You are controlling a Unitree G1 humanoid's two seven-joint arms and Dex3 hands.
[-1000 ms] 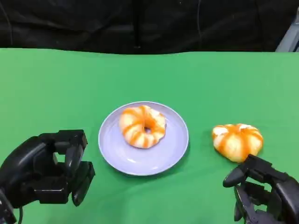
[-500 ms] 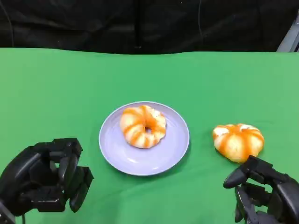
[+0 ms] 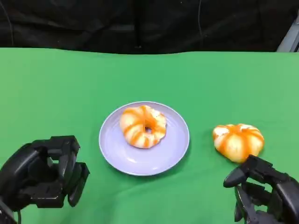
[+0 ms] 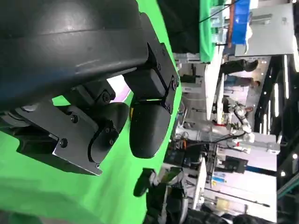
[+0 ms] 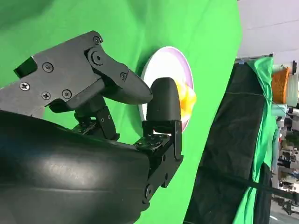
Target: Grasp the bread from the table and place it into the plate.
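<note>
A lilac plate [image 3: 112, 151] lies mid-table with a ring-shaped, orange-striped bread [image 3: 142, 126] on it. A second round, orange-striped bread [image 3: 238, 141] sits on the green cloth to the plate's right. My left hand [image 3: 42, 175] hovers low at the front left, well apart from the plate, holding nothing, its fingers [image 4: 148, 128] loosely bent. My right hand [image 3: 261, 193] sits at the front right, just in front of the second bread without touching it, thumb sticking out and empty. In the right wrist view, the plate [image 5: 163, 65] and ring bread [image 5: 188, 100] show past the fingers [image 5: 163, 100].
The green cloth [image 3: 56, 93] covers the whole table, and a black curtain [image 3: 140, 23] hangs behind its far edge. Open cloth lies to the left of the plate and behind it.
My left hand has drawn back and down towards the front left, away from the plate. The right hand, the plate and both breads have stayed put.
</note>
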